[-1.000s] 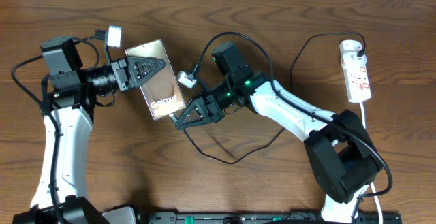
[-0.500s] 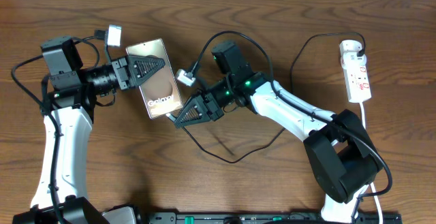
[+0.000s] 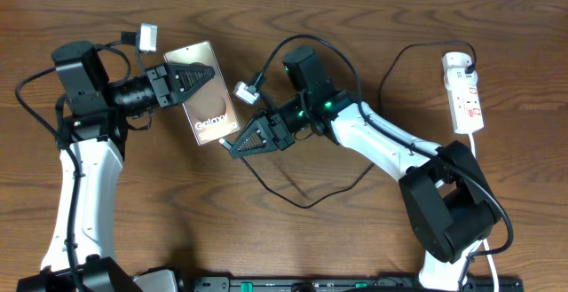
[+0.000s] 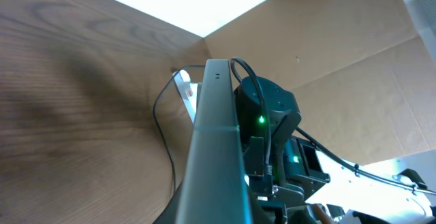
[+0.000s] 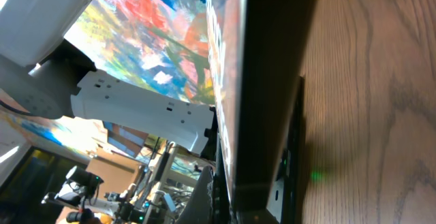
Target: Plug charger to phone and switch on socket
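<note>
Left hand [image 3: 204, 80] clamps the phone [image 3: 211, 110]; right hand [image 3: 237, 146] pinches the charger [image 3: 306, 207] tip beside it.

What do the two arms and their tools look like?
The left arm and right arm have white shells, black joints and black cables. The left tool and right tool have black triangular latticed fingers. A green light glows at the right wrist.

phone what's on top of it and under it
The left gripper is clamped on the phone, one black finger across its upper end. The rest of its face, with the Galaxy lettering, is bare. Its underside and the table directly beneath are hidden.
</note>
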Controlling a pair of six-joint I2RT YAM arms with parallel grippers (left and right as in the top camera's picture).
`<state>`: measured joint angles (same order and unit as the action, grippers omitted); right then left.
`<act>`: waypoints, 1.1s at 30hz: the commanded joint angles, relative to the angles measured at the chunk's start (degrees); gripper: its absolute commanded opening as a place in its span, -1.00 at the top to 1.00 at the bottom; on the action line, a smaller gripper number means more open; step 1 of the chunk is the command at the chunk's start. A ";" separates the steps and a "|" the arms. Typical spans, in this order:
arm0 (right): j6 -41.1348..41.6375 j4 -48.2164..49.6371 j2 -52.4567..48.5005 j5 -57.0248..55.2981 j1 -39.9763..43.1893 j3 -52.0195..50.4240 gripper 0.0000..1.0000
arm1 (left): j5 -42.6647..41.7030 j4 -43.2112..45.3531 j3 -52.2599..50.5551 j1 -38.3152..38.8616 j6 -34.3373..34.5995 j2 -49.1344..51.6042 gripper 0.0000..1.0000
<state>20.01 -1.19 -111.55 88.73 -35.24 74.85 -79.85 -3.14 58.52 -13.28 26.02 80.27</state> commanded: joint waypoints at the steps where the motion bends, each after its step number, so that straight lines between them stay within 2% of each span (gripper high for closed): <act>1: 0.33 0.26 0.96 0.79 0.50 0.85 0.98 | 0.02 0.90 0.57 0.17 1.75 -0.22 0.85; 8: 0.35 0.35 0.96 0.76 1.01 0.85 0.97 | 1.92 1.60 0.57 0.17 1.75 -0.22 0.85; 14: 0.66 0.17 0.96 0.76 2.34 0.85 0.98 | 2.10 6.88 0.57 -0.35 4.13 -0.22 0.85; 23: 3.26 -0.35 0.96 -1.16 5.51 0.83 0.97 | 2.51 19.91 0.57 -5.84 17.84 -0.22 0.85; 28: 6.29 -1.62 0.96 -9.11 7.34 0.83 0.97 | -1.57 28.09 0.57 -9.70 27.06 -0.26 0.86; 33: 9.29 -3.56 0.96 -21.11 8.72 0.85 0.97 | -4.20 34.82 0.57 -10.16 34.12 -0.98 0.85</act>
<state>26.33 -3.22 -111.53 77.58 -27.57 74.85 -80.20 29.04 58.50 -23.44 52.62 80.27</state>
